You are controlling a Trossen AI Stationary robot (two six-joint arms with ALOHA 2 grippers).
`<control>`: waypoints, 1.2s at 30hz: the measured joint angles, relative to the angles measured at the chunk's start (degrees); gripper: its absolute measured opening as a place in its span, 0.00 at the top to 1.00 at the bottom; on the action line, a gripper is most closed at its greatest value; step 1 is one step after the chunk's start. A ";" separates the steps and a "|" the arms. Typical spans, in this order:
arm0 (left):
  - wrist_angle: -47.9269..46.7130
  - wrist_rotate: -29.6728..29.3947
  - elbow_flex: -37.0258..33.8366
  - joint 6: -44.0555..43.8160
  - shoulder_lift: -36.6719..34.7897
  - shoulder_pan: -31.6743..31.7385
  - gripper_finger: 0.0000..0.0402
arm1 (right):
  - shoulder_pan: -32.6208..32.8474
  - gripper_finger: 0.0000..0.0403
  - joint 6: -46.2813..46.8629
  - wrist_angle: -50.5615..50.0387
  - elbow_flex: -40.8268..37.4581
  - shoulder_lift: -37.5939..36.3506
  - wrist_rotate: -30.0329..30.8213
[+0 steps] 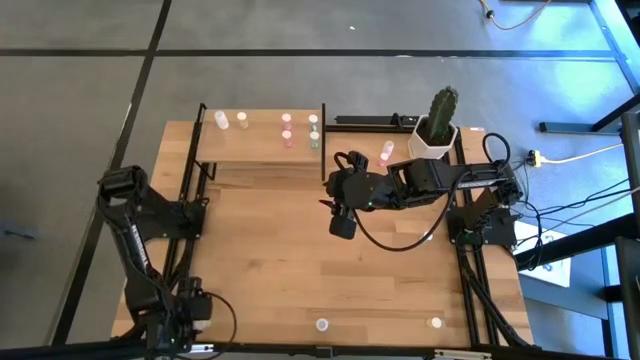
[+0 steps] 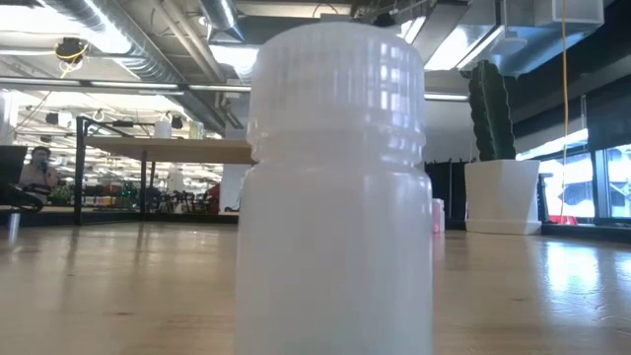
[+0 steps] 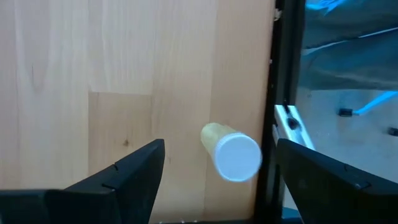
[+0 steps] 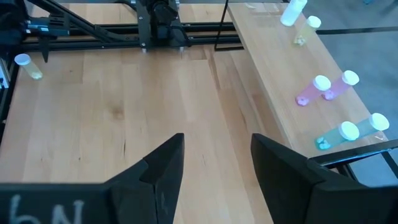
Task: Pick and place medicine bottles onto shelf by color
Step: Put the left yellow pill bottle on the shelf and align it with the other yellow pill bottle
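Right arm over mid-table, left arm over a yellow vial, six bottles on the shelf

You've got the table (image 1: pixel 300 270) with the shelf (image 1: pixel 262 147) at its far edge; on it a white and a yellow bottle (image 1: pixel 241 120) at the left end, two pink bottles (image 4: pixel 329 87) and two green bottles (image 4: pixel 354 132) toward the right. Your right gripper (image 4: pixel 214 168) hangs over bare wood near the shelf, fingers apart, holding nothing. Your left gripper (image 3: pixel 217 180) sits at the table's near-left corner, spread wide and empty, a yellow vial (image 3: pixel 230 150) on the wood between its fingers. Cactus pot (image 1: pixel 437 130) far right, two pink vials (image 1: pixel 386 152) just beside it; a white vial (image 1: pixel 322 324) and a second yellow one (image 1: pixel 436 322) stand at the near edge
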 joint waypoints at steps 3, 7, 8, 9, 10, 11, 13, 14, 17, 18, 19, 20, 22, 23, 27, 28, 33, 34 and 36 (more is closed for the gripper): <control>0.60 0.28 0.00 0.11 1.43 0.00 0.25 | 0.00 0.53 -0.01 0.00 0.00 0.00 0.00; 1.67 1.19 0.00 -0.06 2.33 0.00 0.25 | 0.00 0.53 -0.03 -0.01 0.00 0.00 0.00; 1.67 1.37 0.00 -0.57 2.50 0.00 0.25 | 0.00 0.53 -0.03 0.00 0.00 0.00 0.00; 1.65 1.56 0.00 -1.57 2.57 0.00 0.25 | 0.00 0.53 -0.05 -0.02 0.00 0.00 0.00; 1.67 1.60 0.00 -2.81 2.56 0.00 0.25 | 0.00 0.53 -0.09 -0.02 0.00 0.00 0.00; 1.76 1.57 0.00 -3.83 2.53 0.00 0.25 | 0.00 0.53 -0.11 -0.02 0.00 0.00 0.00; 2.06 1.58 0.00 -5.12 2.52 0.02 0.25 | 0.01 0.53 -0.25 -0.02 0.00 0.00 0.01; 2.34 1.58 0.00 -5.80 2.52 0.02 0.25 | 0.00 0.53 -0.25 -0.03 0.00 0.00 0.01; 3.12 1.59 0.00 -7.22 2.52 0.02 0.25 | 0.00 0.53 -0.27 -0.04 0.00 0.00 0.01; 3.20 1.58 0.00 -7.28 2.52 0.02 0.25 | 0.00 0.53 -0.27 -0.04 0.00 0.00 0.00; 3.39 1.57 0.00 -7.30 2.52 0.02 0.25 | 0.00 0.53 -0.27 -0.04 0.00 0.00 0.02; 3.47 1.57 0.00 -7.30 2.52 0.02 0.25 | 0.00 0.53 -0.27 -0.04 0.00 0.00 0.02; 3.42 1.57 0.00 -7.30 2.50 0.02 0.25 | 0.00 0.53 -0.18 -0.04 0.00 0.00 0.02; 3.40 1.57 0.00 -7.30 2.50 0.02 0.25 | 0.00 0.53 -0.16 -0.04 0.00 0.00 0.02; 2.66 1.57 0.00 -7.11 2.50 0.02 0.25 | 0.00 0.53 -0.09 -0.04 0.00 0.00 0.02; 2.54 1.57 0.02 -7.06 2.50 0.02 0.25 | 0.00 0.53 -0.09 -0.04 0.00 0.00 0.02; 2.55 1.57 0.00 -7.04 2.50 0.02 0.27 | 0.00 0.53 -0.06 -0.04 0.00 0.00 0.02; 2.55 1.57 0.00 -7.00 2.50 0.02 0.28 | 0.00 0.53 -0.05 -0.04 0.00 0.00 0.02; 2.55 1.57 0.00 -6.91 2.50 0.02 0.31 | 0.00 0.53 -0.05 -0.04 0.00 0.00 0.02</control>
